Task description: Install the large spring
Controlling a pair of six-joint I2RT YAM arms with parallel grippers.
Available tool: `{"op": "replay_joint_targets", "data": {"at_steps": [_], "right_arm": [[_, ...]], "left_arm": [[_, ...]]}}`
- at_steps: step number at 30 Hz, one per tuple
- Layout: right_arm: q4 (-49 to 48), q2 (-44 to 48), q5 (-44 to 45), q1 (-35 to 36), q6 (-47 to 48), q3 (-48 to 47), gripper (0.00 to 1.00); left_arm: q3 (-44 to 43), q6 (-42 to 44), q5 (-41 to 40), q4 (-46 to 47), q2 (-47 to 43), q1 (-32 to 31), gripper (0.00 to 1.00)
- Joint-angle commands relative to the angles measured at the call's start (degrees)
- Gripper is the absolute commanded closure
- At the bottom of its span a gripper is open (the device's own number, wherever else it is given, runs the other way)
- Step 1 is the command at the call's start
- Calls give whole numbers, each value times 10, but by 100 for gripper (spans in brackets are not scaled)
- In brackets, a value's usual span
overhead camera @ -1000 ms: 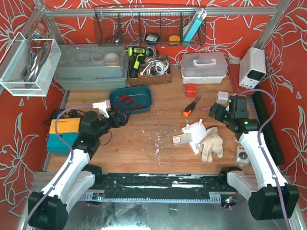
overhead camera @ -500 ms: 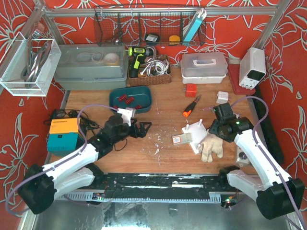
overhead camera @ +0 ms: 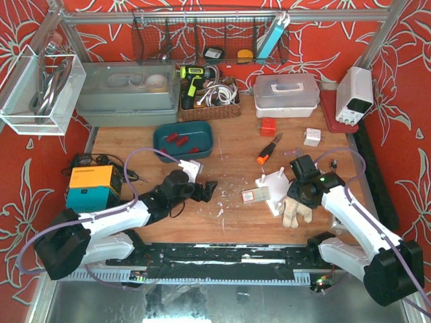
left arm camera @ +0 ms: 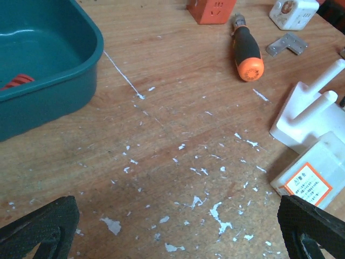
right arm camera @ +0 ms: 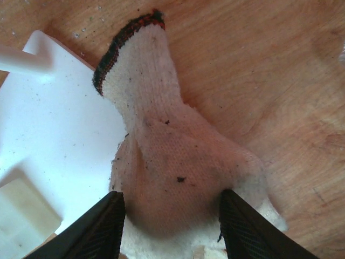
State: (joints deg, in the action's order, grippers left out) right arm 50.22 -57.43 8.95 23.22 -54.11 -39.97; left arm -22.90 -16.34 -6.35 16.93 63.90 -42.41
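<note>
Knitted glove hides the half-closed right end effector tips; left end effector open, cropped

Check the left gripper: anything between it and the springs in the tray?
Only the tray's near wall. The left gripper hangs open over bare, paint-flecked wood, and one red spring shows just behind that wall.

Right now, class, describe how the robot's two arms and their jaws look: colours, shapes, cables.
Both arms have white link shells with black joints and black bases. A lilac cable loops along the left arm and the right arm; a green light glows on the right one. The jaws are black, with a rough, textured surface in the wrist views.
</note>
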Motion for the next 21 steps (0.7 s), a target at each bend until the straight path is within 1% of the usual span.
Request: {"op": "replay_joint_targets", "data": {"at_steps": [1,6,10,21], "right_arm": [[-26,-13,2,9,-32,20,49],[-41,-4,11,9,-33,29,55],[-27,-2,19,10,-37,21,66],[0,35,35,10,-42,1,75]], "left_arm": [[15,30,-32,53,-9,-3,0],[20,21,-29,57,-12,-3,0],[14,14,-30,54,-1,-3,0],[15,5,-41,55,10,-3,0]]}}
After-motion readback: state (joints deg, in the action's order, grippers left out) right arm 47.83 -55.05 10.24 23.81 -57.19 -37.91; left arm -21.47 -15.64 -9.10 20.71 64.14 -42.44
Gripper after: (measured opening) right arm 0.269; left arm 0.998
